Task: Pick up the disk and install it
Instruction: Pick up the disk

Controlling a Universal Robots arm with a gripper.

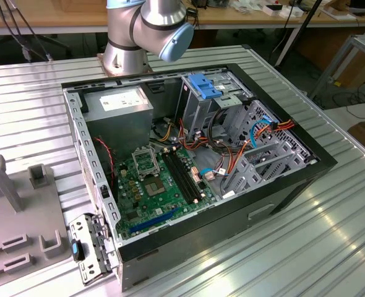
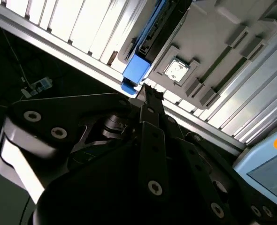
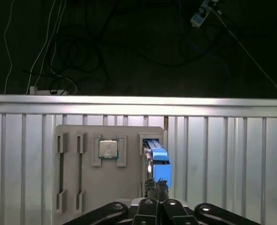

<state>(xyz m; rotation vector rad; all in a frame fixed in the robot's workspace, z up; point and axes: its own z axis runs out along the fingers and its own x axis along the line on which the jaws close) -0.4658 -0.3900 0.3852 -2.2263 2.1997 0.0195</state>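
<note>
The gripper (image 3: 157, 184), fingers (image 3: 151, 188) closed together, hovers above the blue-railed disk (image 3: 159, 157) standing edgewise in the grey holder (image 3: 89, 187).

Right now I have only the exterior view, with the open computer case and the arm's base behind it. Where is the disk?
Observer: In both wrist views the disk stands on edge in a slot of a grey holder plate that lies on the ribbed metal table.
Operator: And the pincer?
Observer: The pincer is above the disk's blue-railed edge, at the end nearest the arm.
Operator: Anything else on that plate?
Observer: A square processor chip lies in a recess beside the disk's slot.
</note>
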